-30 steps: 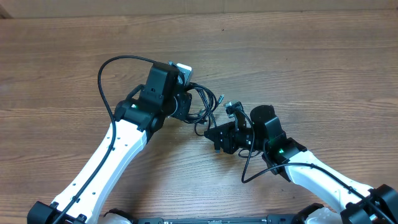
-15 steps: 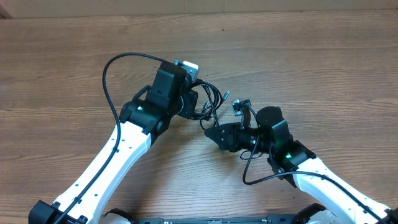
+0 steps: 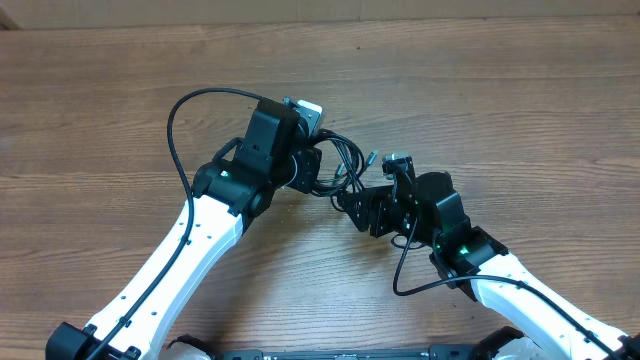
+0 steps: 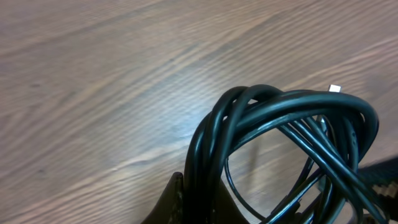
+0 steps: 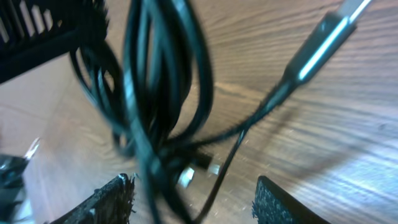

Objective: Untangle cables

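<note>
Black cables (image 3: 338, 165) hang as one looped bundle from the left hand (image 3: 310, 168), which is clamped on them above the counter (image 3: 520, 100). The right hand (image 5: 198, 191), spread wide, sits just right of the bundle. The loops stand upright straight ahead of its opening.

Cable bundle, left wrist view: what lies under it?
Bare wooden table shows under and through the looped cables. What lies directly beneath the strands, and the bundle's base, is covered.
</note>
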